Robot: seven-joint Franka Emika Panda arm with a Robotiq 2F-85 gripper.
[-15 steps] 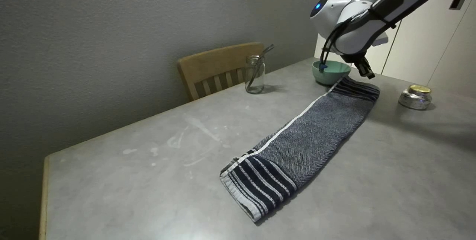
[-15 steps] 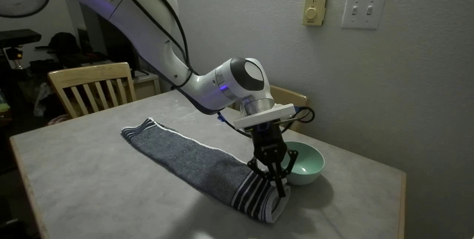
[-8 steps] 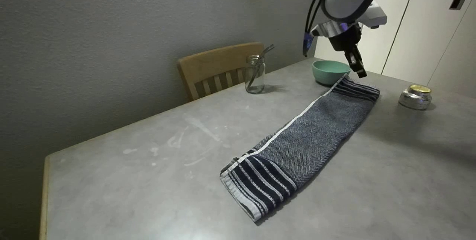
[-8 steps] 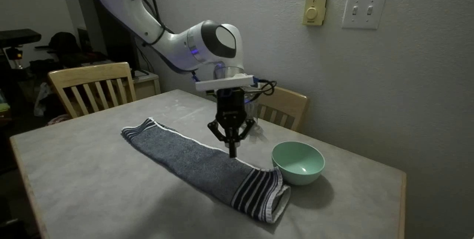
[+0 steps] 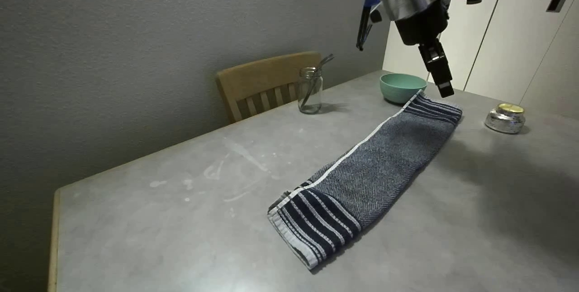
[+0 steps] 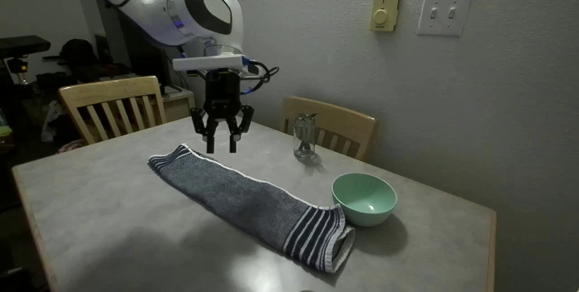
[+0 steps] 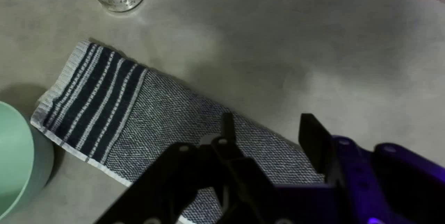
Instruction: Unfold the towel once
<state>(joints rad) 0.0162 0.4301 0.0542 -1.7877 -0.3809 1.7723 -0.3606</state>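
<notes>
Hanging in the air above the table (image 5: 135,237), my gripper (image 6: 221,150) has its two fingers spread apart with nothing between them. Beneath, not touching it, the dark grey towel (image 6: 244,201) lies as a long strip, a striped band at each end. I judge this to be the lining-up step ahead of a grip, though the unfolding may be done already (the layers gaping at the end by the bowl (image 6: 364,199) suggest at least one fold remains). If so, the next move would be to come down on the white-hemmed long edge, pinch only the upper layer, and carry it across to the opposite side. Taking both layers would likely drag the whole strip along.

As for edges, that white hem runs on the side of the glass jar (image 5: 310,90), which stands well apart from it, with the chair (image 5: 264,77) beyond. The bowl is the tighter neighbour: it sits just beside the striped end, and whether they touch I cannot tell. Opposite the hem, the tabletop looks broad enough to take a turned layer, but the silver container (image 5: 504,120) stands near that end, so I'd swing with care there.
</notes>
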